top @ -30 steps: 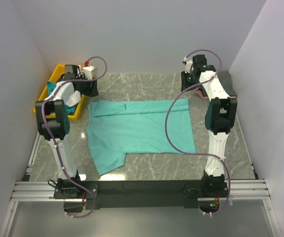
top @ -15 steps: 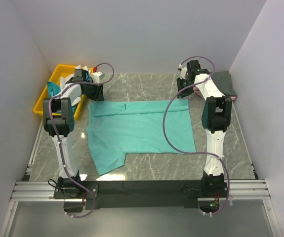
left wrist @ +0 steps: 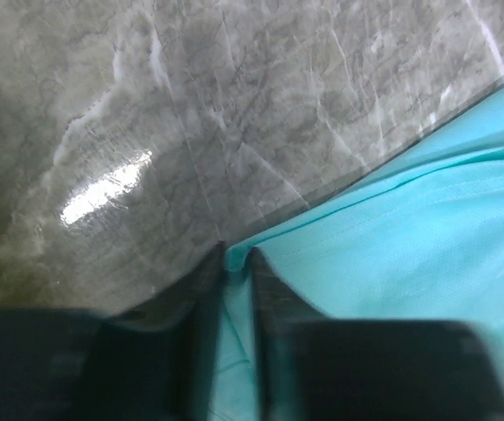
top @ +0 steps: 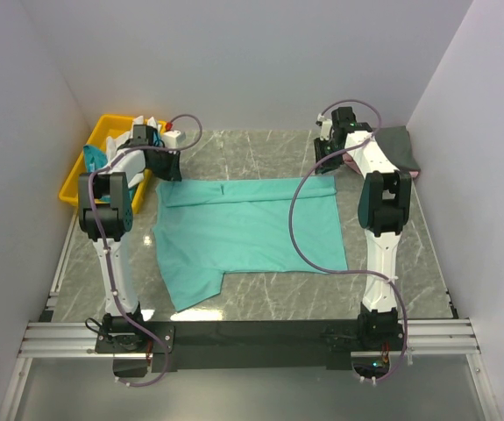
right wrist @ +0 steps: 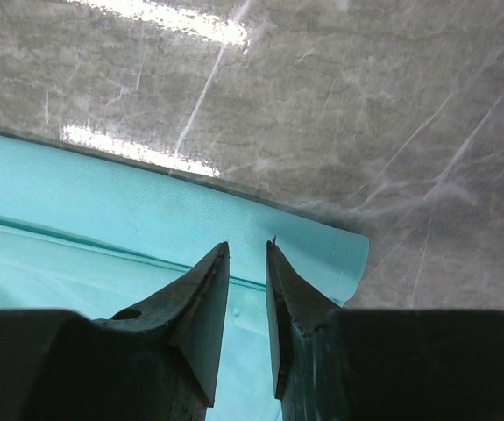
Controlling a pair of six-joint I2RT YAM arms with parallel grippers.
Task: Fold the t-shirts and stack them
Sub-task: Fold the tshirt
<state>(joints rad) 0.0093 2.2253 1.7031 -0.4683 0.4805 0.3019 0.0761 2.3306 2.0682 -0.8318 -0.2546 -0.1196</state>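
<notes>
A sea-green t-shirt (top: 247, 232) lies spread flat in the middle of the marble table. My left gripper (top: 166, 173) is at its far-left corner. In the left wrist view its jaws (left wrist: 237, 256) are closing on a corner of the shirt (left wrist: 392, 246). My right gripper (top: 324, 168) is at the shirt's far-right corner. In the right wrist view it (right wrist: 247, 246) stands narrowly open over the shirt's edge (right wrist: 102, 202), with flat cloth showing through the gap. A dark grey shirt (top: 401, 145) lies folded at the far right.
A yellow plastic bin (top: 72, 180) stands at the far left and holds teal cloth (top: 94, 156). White walls close in the table on the left, back and right. Purple cables loop from both arms over the shirt's far corners.
My left gripper has come down to the shirt's far-left corner. My right gripper has come down over the far-right corner.
</notes>
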